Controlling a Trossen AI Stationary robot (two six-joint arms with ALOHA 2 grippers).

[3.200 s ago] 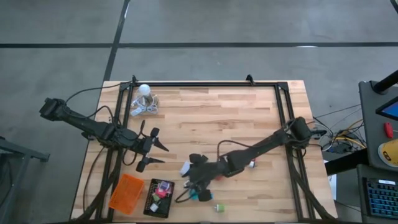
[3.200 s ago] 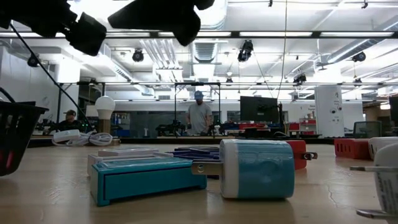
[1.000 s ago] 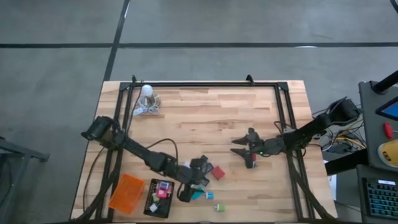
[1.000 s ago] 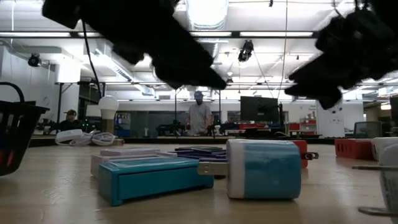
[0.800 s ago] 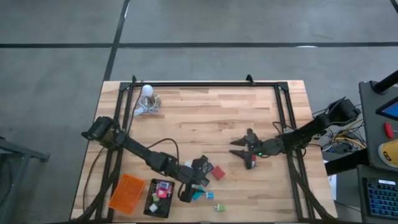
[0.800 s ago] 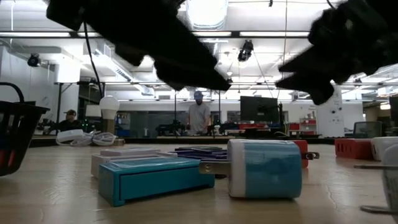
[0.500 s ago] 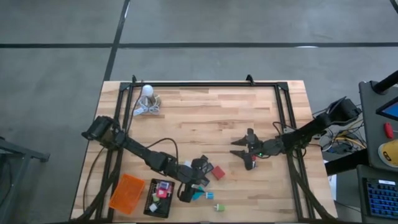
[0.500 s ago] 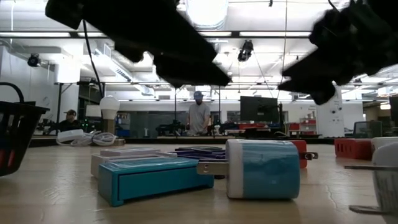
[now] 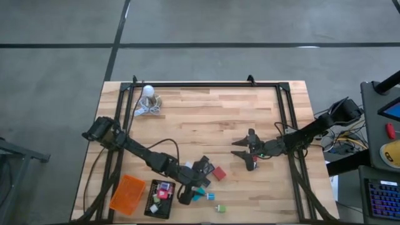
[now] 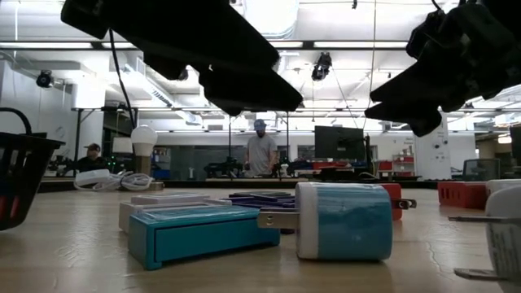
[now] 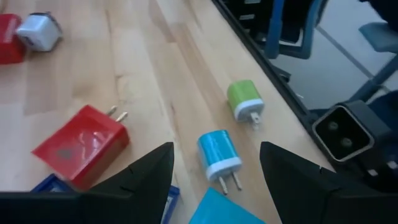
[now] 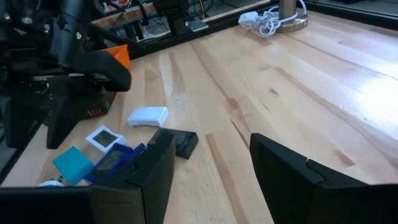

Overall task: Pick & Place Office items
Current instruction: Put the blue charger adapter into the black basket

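Left wrist view: fingers (image 11: 214, 165) apart and empty, hanging over blue plug (image 11: 219, 155) on the surface between red block (image 11: 81, 146) and green plug (image 11: 245, 99), hardly moved lately, so no grab yet; right fingers (image 9: 240, 152) apart too, waiting well aside.

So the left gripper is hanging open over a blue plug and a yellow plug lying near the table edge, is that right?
Not quite: the second plug is green, not yellow. The left wrist view shows the left gripper open, with a blue plug just ahead of it and a green plug a little farther on, both lying near the table edge.
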